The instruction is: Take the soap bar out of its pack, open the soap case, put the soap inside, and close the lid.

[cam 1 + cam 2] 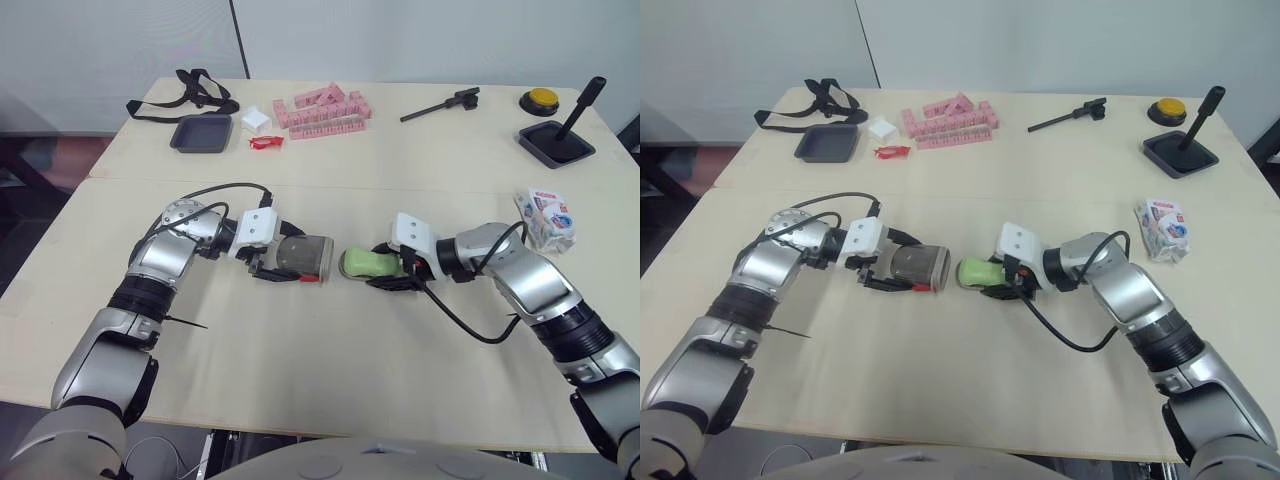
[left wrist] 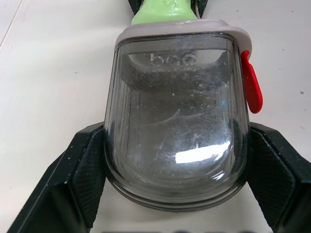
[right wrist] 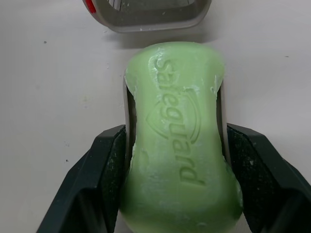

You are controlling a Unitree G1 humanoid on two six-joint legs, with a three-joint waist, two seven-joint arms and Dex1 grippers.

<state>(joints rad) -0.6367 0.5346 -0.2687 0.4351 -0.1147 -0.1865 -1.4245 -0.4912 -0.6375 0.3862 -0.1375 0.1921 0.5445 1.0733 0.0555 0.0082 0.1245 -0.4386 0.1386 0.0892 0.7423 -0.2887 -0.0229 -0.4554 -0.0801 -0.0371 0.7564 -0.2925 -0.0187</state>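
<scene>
My left gripper (image 1: 287, 262) is shut on the soap case (image 1: 306, 258), a smoky clear shell with a grey rim and a red latch (image 2: 251, 86). Its black fingers (image 2: 73, 174) press both sides of the case, which lies at the table's middle. A short gap to its right, the green soap bar (image 1: 366, 264) stamped "Safeguard" (image 3: 177, 145) sits in the case's other part, which my right gripper (image 1: 392, 272) is shut on. The bar's free end points at the case's rim (image 3: 150, 19). The crumpled white soap pack (image 1: 546, 218) lies by the table's right edge.
Along the far side of the table (image 1: 330, 350) are a black strap (image 1: 185, 92), a dark tray (image 1: 203, 133), a white box (image 1: 256, 120), a red wrapper (image 1: 266, 142), pink blocks (image 1: 322, 110), a black tool (image 1: 440, 104), a yellow button (image 1: 541, 99) and a black stand with a handle (image 1: 558, 140).
</scene>
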